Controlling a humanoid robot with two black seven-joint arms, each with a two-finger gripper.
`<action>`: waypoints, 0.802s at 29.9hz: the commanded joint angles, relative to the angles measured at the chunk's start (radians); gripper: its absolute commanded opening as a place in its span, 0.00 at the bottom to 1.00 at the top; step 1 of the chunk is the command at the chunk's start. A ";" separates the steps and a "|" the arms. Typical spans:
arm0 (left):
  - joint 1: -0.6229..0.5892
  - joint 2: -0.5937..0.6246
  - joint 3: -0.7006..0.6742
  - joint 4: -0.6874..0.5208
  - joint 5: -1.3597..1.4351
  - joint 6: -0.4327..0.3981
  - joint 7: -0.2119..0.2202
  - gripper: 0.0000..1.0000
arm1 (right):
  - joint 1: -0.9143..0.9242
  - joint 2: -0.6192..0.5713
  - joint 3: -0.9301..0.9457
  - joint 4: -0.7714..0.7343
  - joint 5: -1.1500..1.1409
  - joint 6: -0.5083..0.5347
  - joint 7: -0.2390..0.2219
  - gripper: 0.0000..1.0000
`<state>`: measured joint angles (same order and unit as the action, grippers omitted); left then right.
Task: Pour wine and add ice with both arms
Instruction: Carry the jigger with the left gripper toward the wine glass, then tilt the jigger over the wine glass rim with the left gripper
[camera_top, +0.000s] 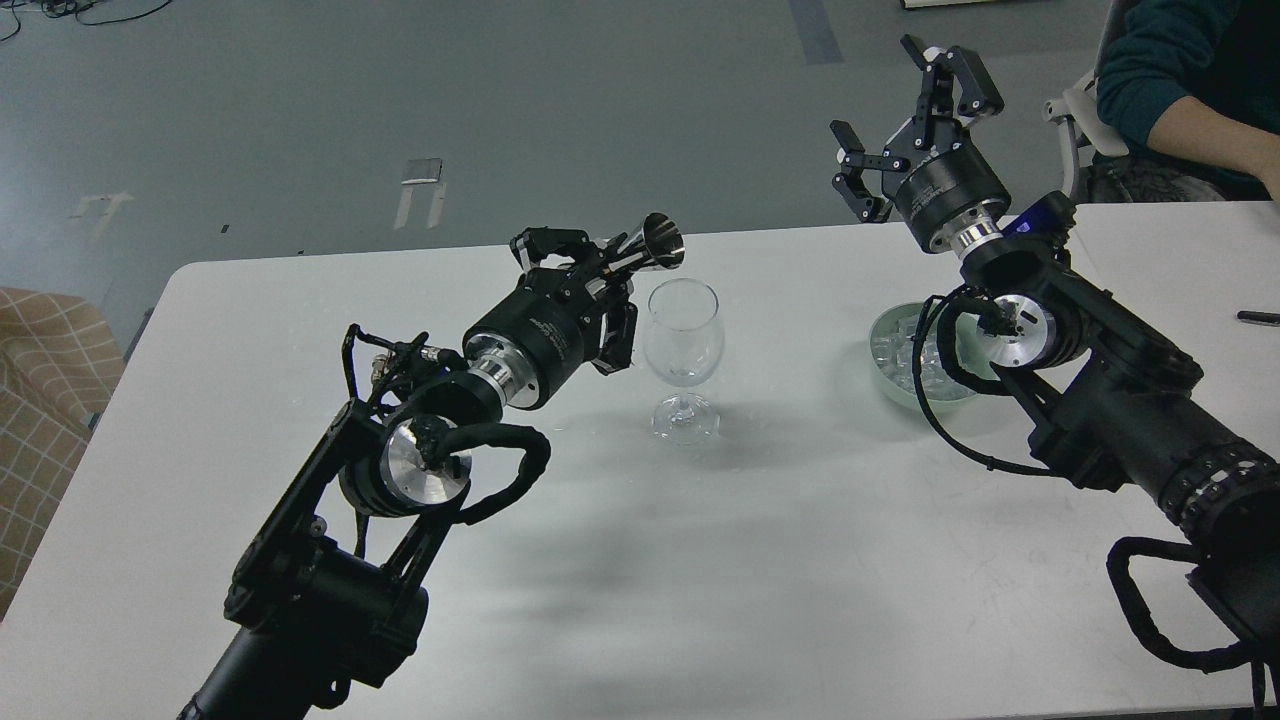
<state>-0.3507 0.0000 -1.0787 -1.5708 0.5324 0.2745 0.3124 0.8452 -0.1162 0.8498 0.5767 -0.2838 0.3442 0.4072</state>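
A clear stemmed wine glass (682, 352) stands upright at the middle of the white table (700, 560). Any wine in it is too faint to tell. My left gripper (612, 268) is shut on a shiny metal jigger cup (655, 245), tilted with its mouth pointing right, just above and left of the glass rim. My right gripper (905, 125) is open and empty, raised above the table's far edge. Clear ice cubes (895, 355) lie in a pale green bowl (885, 385) at the right, partly hidden by my right wrist.
A person in a dark teal sleeve (1160, 60) sits on a chair at the far right corner. A black pen (1257, 317) lies at the table's right edge. A tan checked seat (45, 400) stands left of the table.
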 joint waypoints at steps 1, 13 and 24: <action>-0.001 0.000 0.002 0.000 0.024 0.000 -0.001 0.00 | 0.000 0.000 0.000 0.000 0.000 -0.001 -0.001 1.00; 0.001 0.000 0.003 0.000 0.152 0.002 -0.001 0.00 | 0.002 0.000 0.000 -0.001 0.000 -0.001 0.001 1.00; 0.001 0.000 0.059 -0.002 0.236 0.003 0.000 0.00 | 0.000 0.000 0.000 -0.001 0.000 -0.001 0.001 1.00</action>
<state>-0.3490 0.0000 -1.0217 -1.5720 0.7505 0.2777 0.3112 0.8467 -0.1168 0.8498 0.5752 -0.2838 0.3436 0.4080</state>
